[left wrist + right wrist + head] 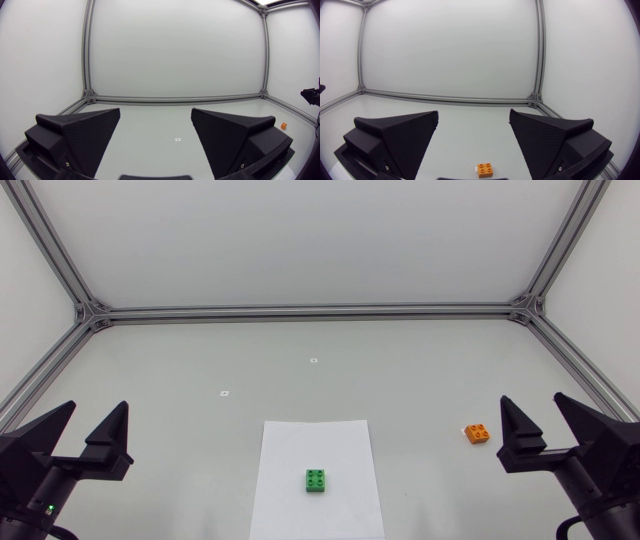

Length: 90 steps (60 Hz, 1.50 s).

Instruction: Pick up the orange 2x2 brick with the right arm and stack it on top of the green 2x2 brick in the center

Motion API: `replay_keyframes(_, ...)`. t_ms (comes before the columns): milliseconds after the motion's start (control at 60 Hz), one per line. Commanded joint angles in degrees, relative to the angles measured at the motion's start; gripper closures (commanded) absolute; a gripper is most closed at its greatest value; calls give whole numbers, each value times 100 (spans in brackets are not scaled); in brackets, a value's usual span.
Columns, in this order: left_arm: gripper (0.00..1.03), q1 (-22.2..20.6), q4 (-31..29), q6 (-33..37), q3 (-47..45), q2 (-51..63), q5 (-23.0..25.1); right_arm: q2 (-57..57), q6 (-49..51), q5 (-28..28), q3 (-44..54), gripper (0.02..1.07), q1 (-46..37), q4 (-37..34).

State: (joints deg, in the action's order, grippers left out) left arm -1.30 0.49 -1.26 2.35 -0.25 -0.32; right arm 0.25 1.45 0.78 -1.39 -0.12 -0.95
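The orange 2x2 brick [477,433] lies on the table at the right, just left of my right gripper [541,414], which stands open and holds nothing. In the right wrist view the same orange brick [485,170] sits on the table between the open fingers, low and close ahead. The green 2x2 brick [317,480] rests on a white sheet of paper [316,442] at the table's middle front. My left gripper [93,424] is open at the front left, far from both bricks. From the left wrist view the orange brick [283,126] shows small, far off beside the right finger.
Aluminium frame rails [310,311] run along the table's back and sides. Two small white markers [313,360] [224,392] lie on the surface behind the paper. My right arm's tip [310,95] shows at the edge of the left wrist view.
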Motion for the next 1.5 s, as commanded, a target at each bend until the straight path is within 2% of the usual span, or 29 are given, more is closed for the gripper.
replay_keyframes(0, 4, 16, -84, 73, -235, -45, 23, -69, -154, -16, 148, 6, -23, 95)
replay_keyframes(300, 4, 16, -84, 73, -235, -45, 23, -69, -198, 10, 33, 6, -23, 121)
replay_keyframes(717, 4, 16, -84, 73, -235, -45, 23, 28, -181, 28, -1100, 6, -41, -256)
replay_keyframes(1083, 4, 16, -84, 73, -235, -45, 23, 1768, -189, -25, -2331, 6, -67, -511)
replay_keyframes(1350, 4, 16, -84, 73, -235, -45, 23, 3403, -181, 45, -3605, 6, -208, -1619)
replay_keyframes(1483, 4, 16, -84, 73, -235, -45, 23, 4361, 4, 125, -4467, 6, -366, -2647)
